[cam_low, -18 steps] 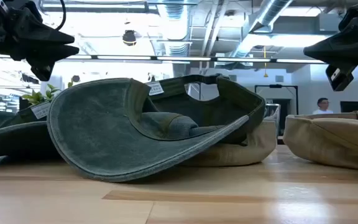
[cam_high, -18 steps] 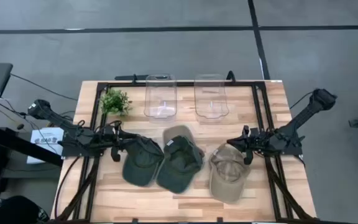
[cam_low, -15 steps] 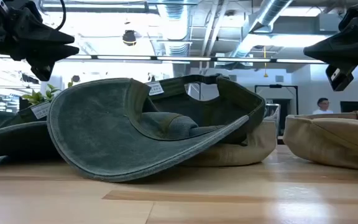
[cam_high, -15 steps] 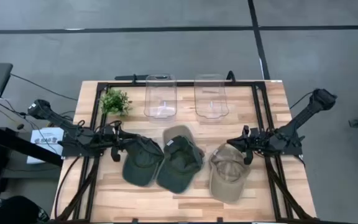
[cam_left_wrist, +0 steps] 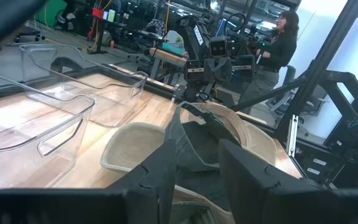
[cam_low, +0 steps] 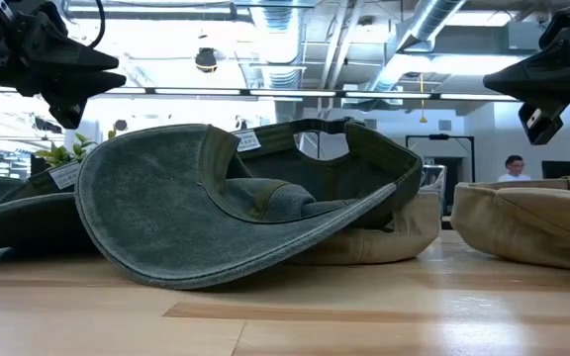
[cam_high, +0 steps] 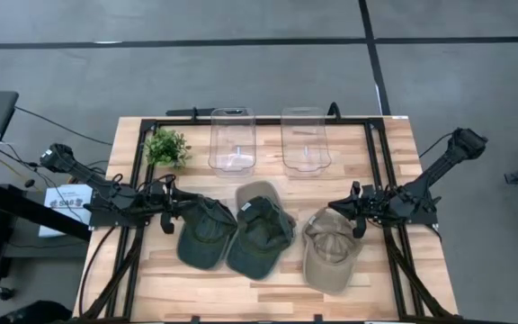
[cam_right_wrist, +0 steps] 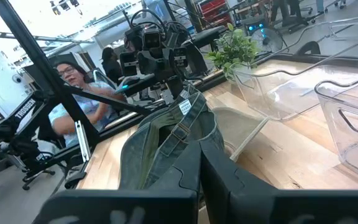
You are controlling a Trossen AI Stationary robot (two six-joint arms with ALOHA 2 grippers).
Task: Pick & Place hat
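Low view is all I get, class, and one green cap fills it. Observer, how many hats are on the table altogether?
Observer: Four: a left green hat, a middle green hat, a rear tan hat partly under it, and a right tan hat.
Operator: Are there any containers to put them in?
Observer: Yes, a left clear bin and a right clear bin stand along the far edge.
Operator: Which hand is ready?
Observer: The left hand is open at the left green hat's edge.
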